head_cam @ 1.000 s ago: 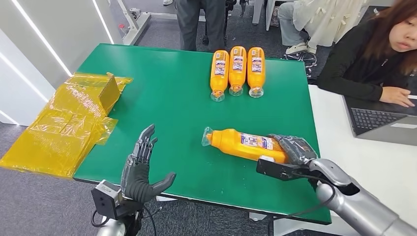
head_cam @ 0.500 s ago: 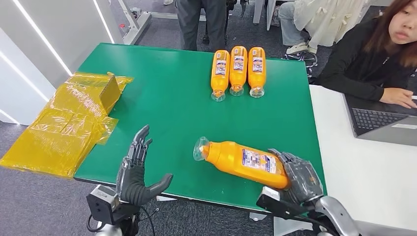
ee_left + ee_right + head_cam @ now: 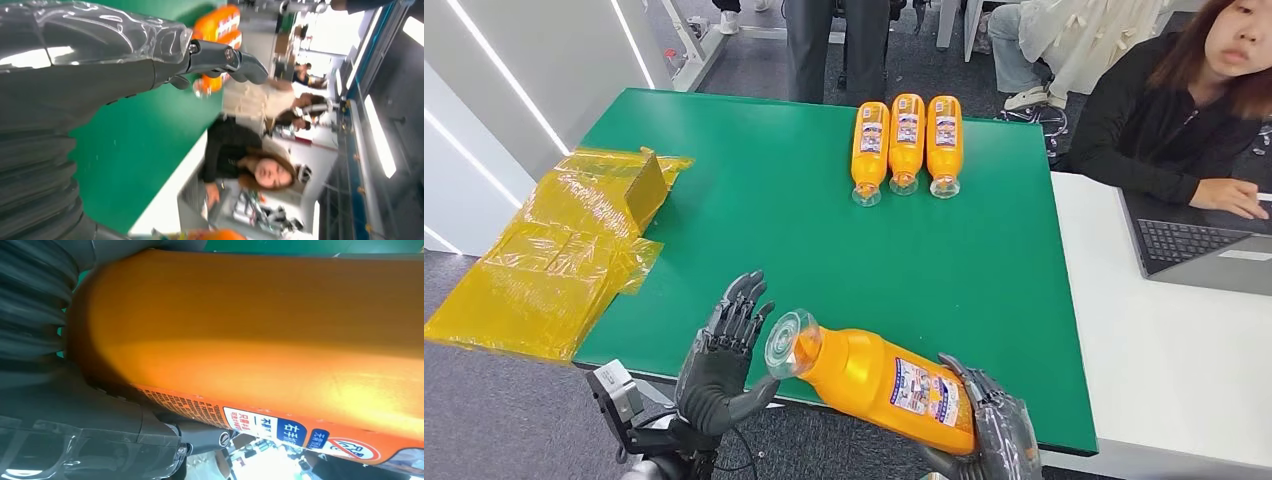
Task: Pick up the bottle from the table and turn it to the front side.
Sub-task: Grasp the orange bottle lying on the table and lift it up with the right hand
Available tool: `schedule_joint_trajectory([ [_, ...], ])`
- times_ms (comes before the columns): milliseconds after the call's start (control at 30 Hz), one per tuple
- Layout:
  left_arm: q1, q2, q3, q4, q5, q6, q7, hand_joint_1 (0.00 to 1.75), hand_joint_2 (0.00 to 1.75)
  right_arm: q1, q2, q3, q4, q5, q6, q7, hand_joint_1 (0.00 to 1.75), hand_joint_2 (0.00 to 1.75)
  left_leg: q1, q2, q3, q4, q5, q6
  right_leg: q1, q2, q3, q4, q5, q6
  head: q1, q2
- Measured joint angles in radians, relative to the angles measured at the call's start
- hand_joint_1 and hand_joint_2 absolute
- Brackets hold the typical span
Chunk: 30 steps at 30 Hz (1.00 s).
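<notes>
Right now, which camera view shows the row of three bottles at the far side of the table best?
The head view: all three bottles lie side by side, labels up, caps toward the robot. The left wrist view catches them only as orange patches behind the left hand.

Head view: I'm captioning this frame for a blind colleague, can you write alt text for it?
The robot's right hand holds an orange bottle above the near edge of a green table, clear cap toward the open left hand. Three more orange bottles lie side by side at the far edge; yellow plastic wrap lies left, and a person sits at a laptop on the right.
</notes>
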Motion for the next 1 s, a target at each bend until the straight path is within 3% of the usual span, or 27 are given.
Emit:
schedule_joint_trajectory([
  [200, -0.026, 0.012, -0.045, 0.0, 0.121, -0.16, 0.047, 0.0, 1.75, 0.0, 0.075, 0.048, 0.019, 0.031, -0.001, 0.022, 1.75, 1.75, 0.0, 0.0, 0.0, 0.0, 0.0, 0.0, 0.0, 0.0, 0.0, 0.0, 0.0, 0.0, 0.0, 0.0],
  [500, -0.074, 0.025, -0.097, -0.005, 0.176, -0.288, 0.084, 0.0, 1.75, -0.012, 0.13, 0.094, 0.044, 0.024, 0.025, 0.022, 1.75, 1.75, 0.0, 0.0, 0.0, 0.0, 0.0, 0.0, 0.0, 0.0, 0.0, 0.0, 0.0, 0.0, 0.0, 0.0],
  [767, -0.15, 0.043, -0.148, 0.005, 0.178, -0.307, 0.084, 0.0, 1.75, -0.055, 0.156, 0.125, 0.089, -0.008, 0.056, 0.006, 1.75, 1.75, 0.0, 0.001, 0.001, 0.0, 0.0, 0.0, 0.0, 0.001, 0.0, 0.0, 0.001, -0.001, 0.0, 0.0],
  [1000, -0.189, 0.06, -0.172, 0.011, 0.181, -0.269, 0.087, 0.0, 1.75, -0.131, 0.167, 0.194, 0.154, -0.061, 0.061, -0.014, 1.75, 1.75, 0.0, 0.003, 0.001, 0.0, 0.0, 0.0, 0.0, 0.004, -0.001, 0.0, 0.001, -0.001, 0.0, 0.0],
])
